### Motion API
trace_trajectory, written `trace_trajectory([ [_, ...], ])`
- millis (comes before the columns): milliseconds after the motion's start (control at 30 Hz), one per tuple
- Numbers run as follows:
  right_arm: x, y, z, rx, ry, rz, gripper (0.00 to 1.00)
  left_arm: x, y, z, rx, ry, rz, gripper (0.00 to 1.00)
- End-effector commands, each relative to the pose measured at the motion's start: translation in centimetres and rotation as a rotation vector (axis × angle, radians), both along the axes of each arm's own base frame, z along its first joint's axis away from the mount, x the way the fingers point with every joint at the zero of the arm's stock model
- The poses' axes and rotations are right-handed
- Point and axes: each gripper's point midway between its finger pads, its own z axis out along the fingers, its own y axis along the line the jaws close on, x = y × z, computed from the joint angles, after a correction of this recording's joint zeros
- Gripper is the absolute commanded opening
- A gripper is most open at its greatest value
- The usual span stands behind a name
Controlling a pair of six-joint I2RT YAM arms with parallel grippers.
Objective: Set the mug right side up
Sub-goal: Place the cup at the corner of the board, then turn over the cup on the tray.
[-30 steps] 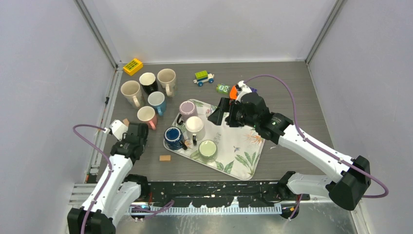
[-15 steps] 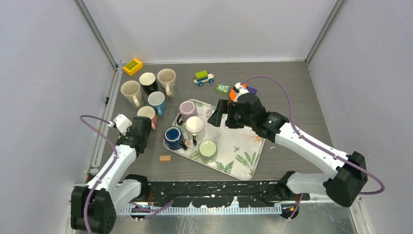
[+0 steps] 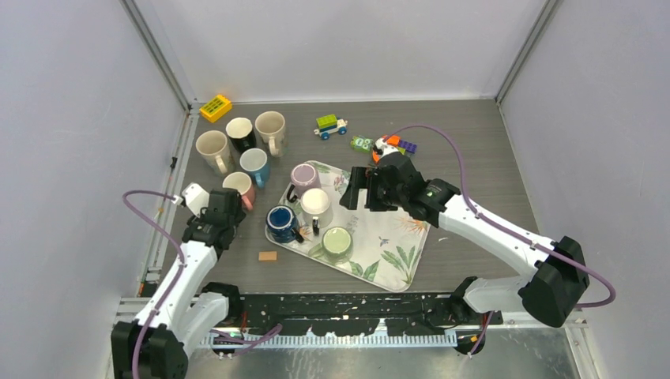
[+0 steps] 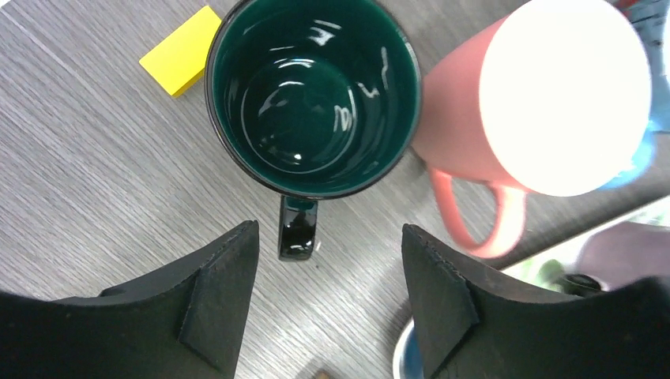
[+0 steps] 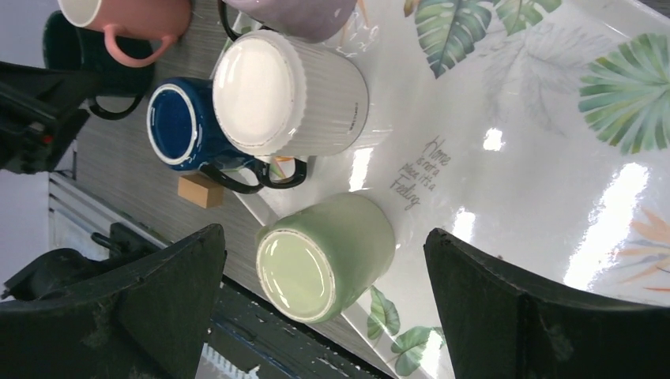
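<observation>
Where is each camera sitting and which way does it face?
Top: high behind the robot, looking down at the table; both arms show.
Left wrist: looks down past the left claw at a dark mug and pink mug.
Right wrist: looks down past the right claw at a green mug on the tray.
Shared: both wrist views catch the pink mug.

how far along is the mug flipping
Done: the dark mug stands mouth up on the table beside the pink mug. In hand: nothing; the left gripper is open over it, the right gripper open above the tray. Left: the white mug, green mug and apparently the lilac mug sit base up.
</observation>
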Motion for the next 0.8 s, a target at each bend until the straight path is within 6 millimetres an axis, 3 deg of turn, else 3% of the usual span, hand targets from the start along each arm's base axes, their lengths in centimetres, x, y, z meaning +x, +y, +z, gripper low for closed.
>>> trace_trajectory([
  [0,0.9,0.2,1.6,-0.048,-0.086,-0.008,1.00,-0.2,-0.5,3.4,-0.029,-0.063,-0.034,0.71],
  [267,-2.0,1.7,1.0,-0.122,-0.100,0.028,1.00,-1.2,-2.2,7.1,-0.054,-0.076,-0.199,0.86],
  [367,-3.1,1.8,0.2,-0.149,-0.097,0.021,1.00,-1.0,-3.8,8.9,-0.089,-0.113,-0.299,0.91],
  [567,-2.7,0.4,-0.7,-0.156,-0.089,-0.090,1.00,-1.4,-8.3,11.6,-0.115,-0.158,-0.535,0.95],
  [767,-1.9,-1.9,-1.8,-0.183,-0.054,-0.215,1.00,-2.9,-15.1,12.4,-0.069,-0.120,-0.844,0.96],
])
